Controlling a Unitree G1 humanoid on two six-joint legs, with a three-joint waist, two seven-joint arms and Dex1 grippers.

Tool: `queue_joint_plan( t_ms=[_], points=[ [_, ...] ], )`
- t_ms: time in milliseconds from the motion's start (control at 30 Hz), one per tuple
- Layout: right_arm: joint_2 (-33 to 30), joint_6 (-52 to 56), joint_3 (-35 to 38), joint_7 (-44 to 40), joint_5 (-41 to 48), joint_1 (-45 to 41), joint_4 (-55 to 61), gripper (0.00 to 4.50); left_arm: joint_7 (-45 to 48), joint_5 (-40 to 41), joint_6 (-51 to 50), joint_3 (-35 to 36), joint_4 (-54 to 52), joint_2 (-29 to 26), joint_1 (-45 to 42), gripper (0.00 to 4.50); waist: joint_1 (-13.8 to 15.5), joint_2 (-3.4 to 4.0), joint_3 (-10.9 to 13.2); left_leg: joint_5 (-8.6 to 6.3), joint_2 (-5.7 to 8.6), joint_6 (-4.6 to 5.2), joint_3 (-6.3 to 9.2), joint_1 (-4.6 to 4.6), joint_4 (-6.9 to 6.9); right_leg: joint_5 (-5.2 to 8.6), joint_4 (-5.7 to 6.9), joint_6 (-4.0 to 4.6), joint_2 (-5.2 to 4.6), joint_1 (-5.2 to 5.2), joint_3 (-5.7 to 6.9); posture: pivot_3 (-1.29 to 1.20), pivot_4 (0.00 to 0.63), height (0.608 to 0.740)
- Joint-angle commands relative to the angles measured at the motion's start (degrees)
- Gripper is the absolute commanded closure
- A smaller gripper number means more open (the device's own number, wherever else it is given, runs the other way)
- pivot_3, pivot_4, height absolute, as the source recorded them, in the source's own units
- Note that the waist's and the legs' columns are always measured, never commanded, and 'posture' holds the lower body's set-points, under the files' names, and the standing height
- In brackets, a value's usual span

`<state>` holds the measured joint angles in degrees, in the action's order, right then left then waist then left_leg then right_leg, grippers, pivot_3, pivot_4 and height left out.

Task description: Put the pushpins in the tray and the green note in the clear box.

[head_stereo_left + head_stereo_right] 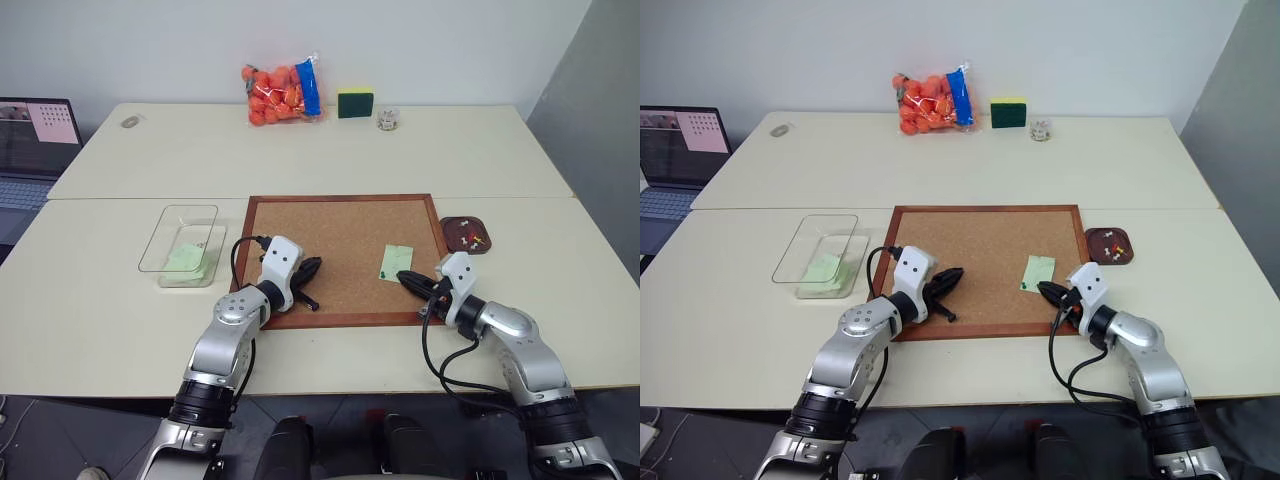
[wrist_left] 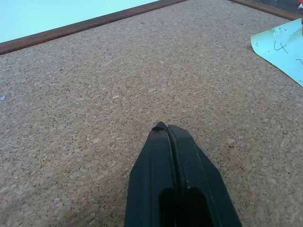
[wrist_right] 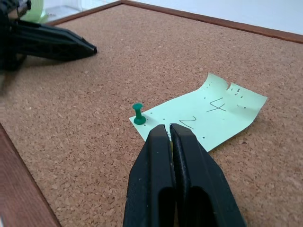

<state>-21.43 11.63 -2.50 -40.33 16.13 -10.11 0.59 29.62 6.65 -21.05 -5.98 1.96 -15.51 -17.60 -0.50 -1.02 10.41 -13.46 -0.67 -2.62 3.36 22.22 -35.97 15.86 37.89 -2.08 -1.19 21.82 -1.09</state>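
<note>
The pale green paper note [image 3: 208, 116] lies just past the right gripper [image 3: 169, 126]'s pressed-together fingertips, a green plastic pushpin [image 3: 138, 114] beside them on grainy corkboard [image 3: 118, 56].

Bright, even room light from overhead, no hard glare on my table [image 1: 330, 150]. Shadows soft & short: a faint one under my left gripper [image 2: 176, 142] on the corkboard [image 2: 94, 118], another under the green note [image 3: 208, 118] where its edge curls up. Head views sharp in the middle. Wrist views: cork grain crisp mid-frame, my own fingers [image 3: 189, 156] near the lens slightly soft, bg pale and washed.
</note>
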Motion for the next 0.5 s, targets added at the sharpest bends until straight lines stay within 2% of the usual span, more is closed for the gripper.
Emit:
queue_joint_plan(
  t_ms=[33,267,500],
  points=[
    [0.01,-0.74,2.28,-0.04,2.52,-0.62,5.35,4.48,0.44,-0.41,-1.22,-1.10,1.46,-0.24,1.10,4.50,0.01,0.00,0.00,0.00,0.00,0.00,0.00,0.02,0.00,0.00,0.00,0.00,0.00,0.02,-0.01,0.00,0.150,0.740],
    [0.14,-0.56,3.03,0.82,2.49,-1.00,5.73,4.48,0.59,-0.44,-1.09,-1.33,1.40,-0.27,1.18,4.50,0.00,0.00,0.00,0.00,-0.01,0.00,0.02,0.02,0.00,0.00,0.00,0.00,0.01,0.01,0.03,0.00,0.150,0.740],
    [0.71,-4.05,9.88,19.63,-5.97,-12.04,-10.56,4.48,0.50,-0.42,-1.15,-1.41,1.46,-0.18,1.01,4.50,0.01,0.01,0.00,0.01,0.02,0.00,-0.06,0.01,-0.05,-0.04,0.03,-0.05,0.00,0.04,-0.05,0.00,0.150,0.740]
  ],
)
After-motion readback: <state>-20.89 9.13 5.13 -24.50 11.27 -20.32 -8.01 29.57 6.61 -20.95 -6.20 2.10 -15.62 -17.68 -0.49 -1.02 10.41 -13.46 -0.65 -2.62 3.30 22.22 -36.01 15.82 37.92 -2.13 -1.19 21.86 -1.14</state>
